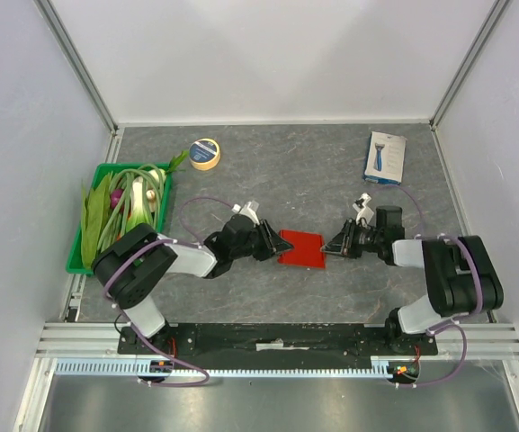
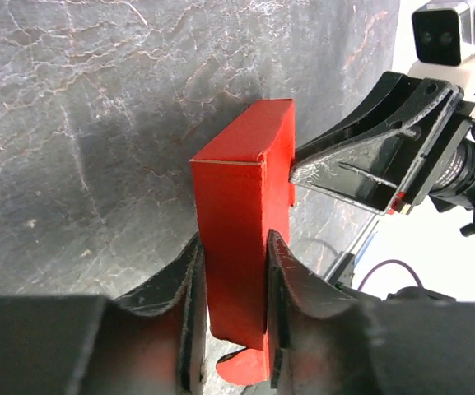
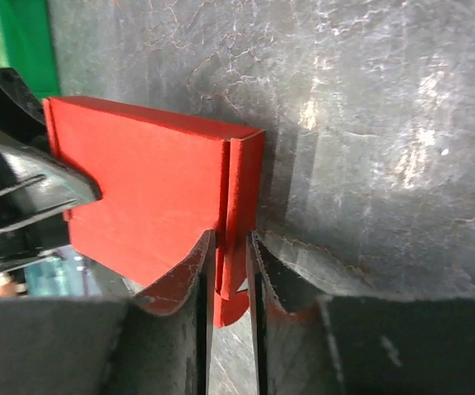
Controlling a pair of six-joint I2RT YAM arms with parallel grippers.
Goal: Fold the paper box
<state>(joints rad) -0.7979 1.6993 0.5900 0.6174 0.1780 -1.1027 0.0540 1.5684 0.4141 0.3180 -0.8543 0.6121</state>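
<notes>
The paper box point(image 1: 301, 247) is bright red thin cardboard, partly folded into a flat box, and lies mid-table between the two arms. My left gripper point(image 1: 272, 243) is shut on its left end; in the left wrist view the box point(image 2: 241, 197) stands between my fingers point(image 2: 233, 271), with a rounded tab poking out below. My right gripper point(image 1: 333, 247) is shut on the box's right side wall; in the right wrist view the doubled red flap sits between my fingers point(image 3: 230, 263) and the broad red panel point(image 3: 146, 185) spreads to the left. Each gripper shows in the other's view, the right one point(image 2: 369, 169) and the left one point(image 3: 23, 193).
A green bin point(image 1: 77, 259) of leafy vegetables stands at the left. A roll of yellow tape point(image 1: 205, 154) lies at the back left. A white-and-blue retail box point(image 1: 385, 157) lies at the back right. White walls close in the grey table.
</notes>
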